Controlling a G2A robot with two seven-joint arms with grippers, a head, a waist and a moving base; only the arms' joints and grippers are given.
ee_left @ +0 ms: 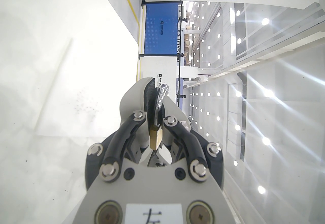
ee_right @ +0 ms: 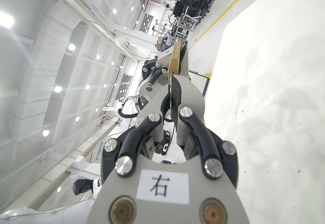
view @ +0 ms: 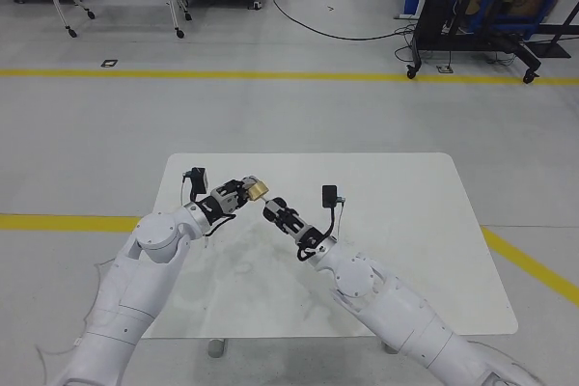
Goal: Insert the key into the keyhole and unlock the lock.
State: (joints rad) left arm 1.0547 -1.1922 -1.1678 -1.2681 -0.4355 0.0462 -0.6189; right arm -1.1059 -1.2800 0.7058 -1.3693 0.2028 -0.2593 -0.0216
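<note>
While the left fingers (ee_left: 132, 101) clamp the brass lock (view: 257, 189) in the air above the far left of the counter (view: 415, 241), the right fingers (ee_right: 193, 98) are closed on the key (ee_right: 171, 87), whose tip meets the lock's end face. Alignment looks done, but I cannot tell whether the blade has entered the lock. Pushing it home and turning it to unlock probably remain.

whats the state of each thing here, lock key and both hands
padlock, held above the table, locked or not cannot tell
key, tip at the padlock's keyhole end, depth cannot tell
left hand, shut on padlock
right hand, shut on key
</note>
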